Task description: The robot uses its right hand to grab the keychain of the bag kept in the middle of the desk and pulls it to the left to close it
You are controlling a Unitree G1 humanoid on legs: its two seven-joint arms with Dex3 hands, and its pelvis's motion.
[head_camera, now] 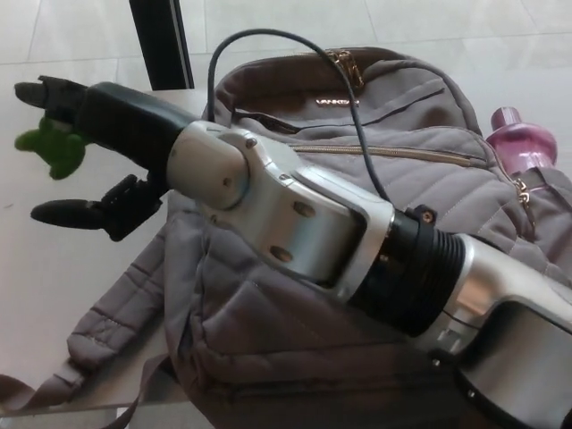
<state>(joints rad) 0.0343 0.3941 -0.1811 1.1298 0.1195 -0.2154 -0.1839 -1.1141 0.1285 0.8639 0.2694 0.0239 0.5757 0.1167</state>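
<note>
One green keychain (49, 147) hangs well left of the grey backpack (447, 192), beyond its left edge and above the table (45, 286), just under the upper fingers (54, 94) of the right hand (116, 125). That hand is spread wide, thumb apart below, not clamped on the keychain; whether a finger hooks it I cannot tell. A closing pull would run leftward, away from the backpack.

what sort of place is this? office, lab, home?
Probably an office or similar indoor workplace, not certain. A plain pale desk, large light floor tiles beyond it and a dark upright post at its far edge. On the desk lies a grey backpack with a pink bottle at its side.
</note>
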